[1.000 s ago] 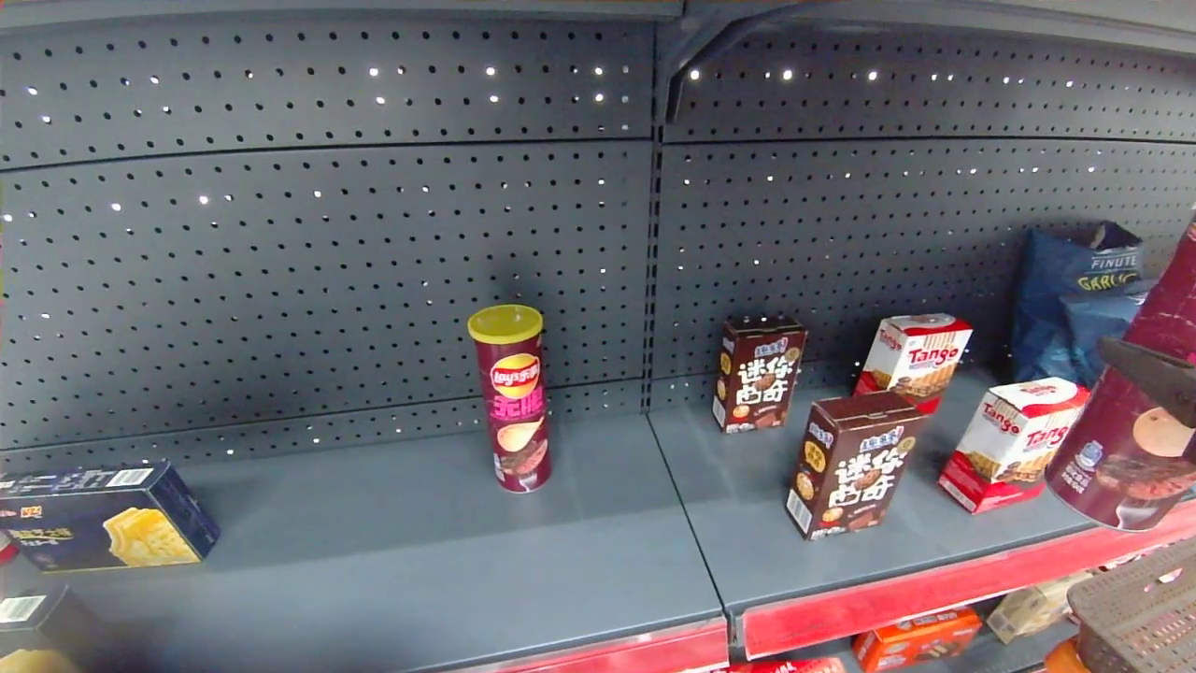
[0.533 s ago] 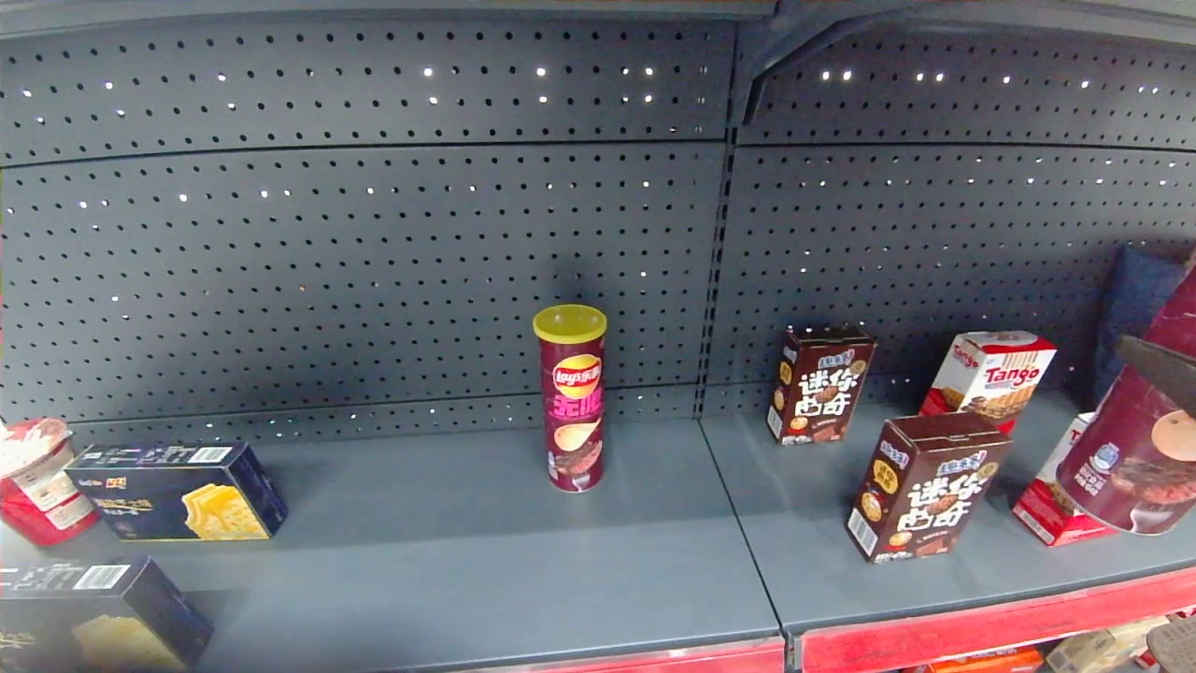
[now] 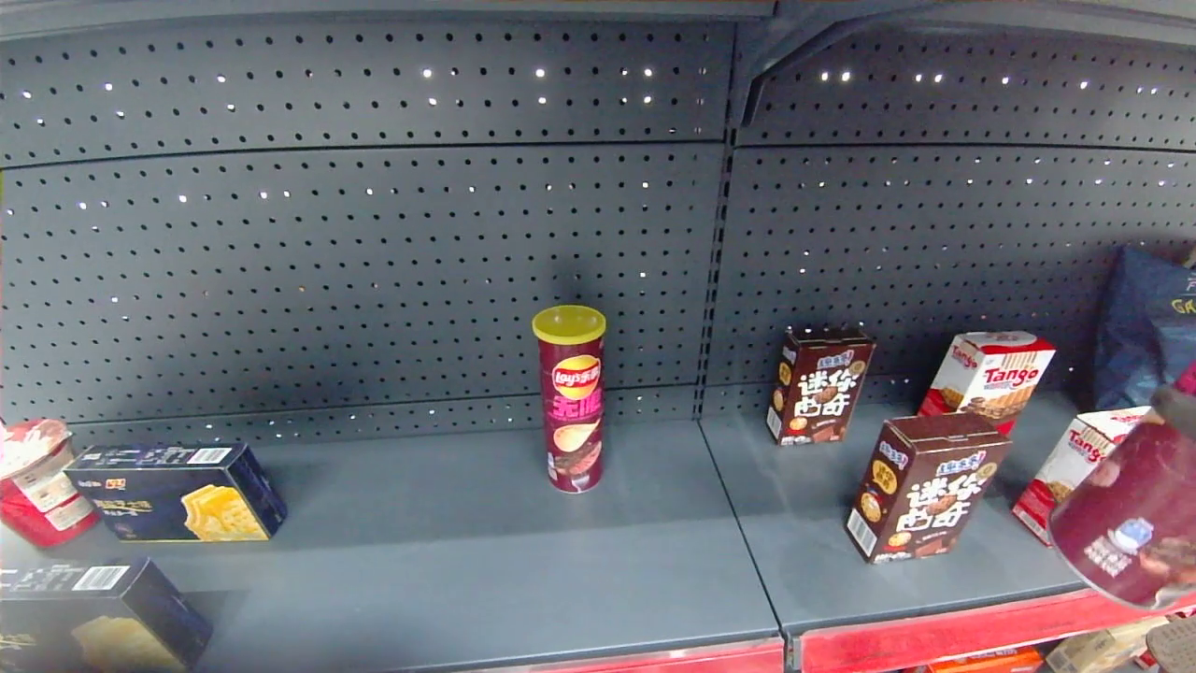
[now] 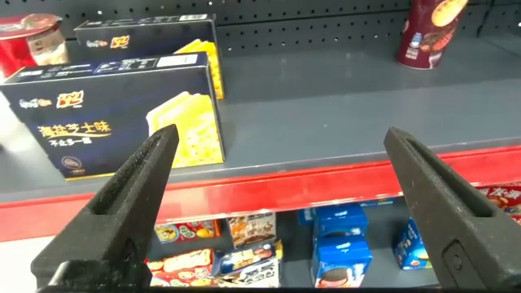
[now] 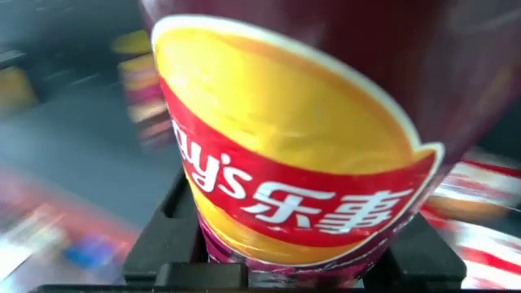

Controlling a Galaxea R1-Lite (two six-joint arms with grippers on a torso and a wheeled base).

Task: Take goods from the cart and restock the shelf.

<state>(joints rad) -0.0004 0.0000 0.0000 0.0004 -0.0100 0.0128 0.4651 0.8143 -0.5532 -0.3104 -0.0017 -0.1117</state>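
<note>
Chip can (image 3: pixel 1121 514), tilted at the front right edge of the shelf (image 3: pixel 467 561), clamped round its body by right gripper (image 5: pixel 301 264); probably light, stiff, slick, dentable; left gripper (image 4: pixel 277 212) spread wide, empty

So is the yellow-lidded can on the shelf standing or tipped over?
Upright: the can stands on its base on the shelf, yellow lid on top.

Navy cracker box (image 3: pixel 177 493) far left; brown biscuit box (image 3: pixel 925 486) right; dark blue bag (image 3: pixel 1145 322), possibly crisps, beyond
</note>
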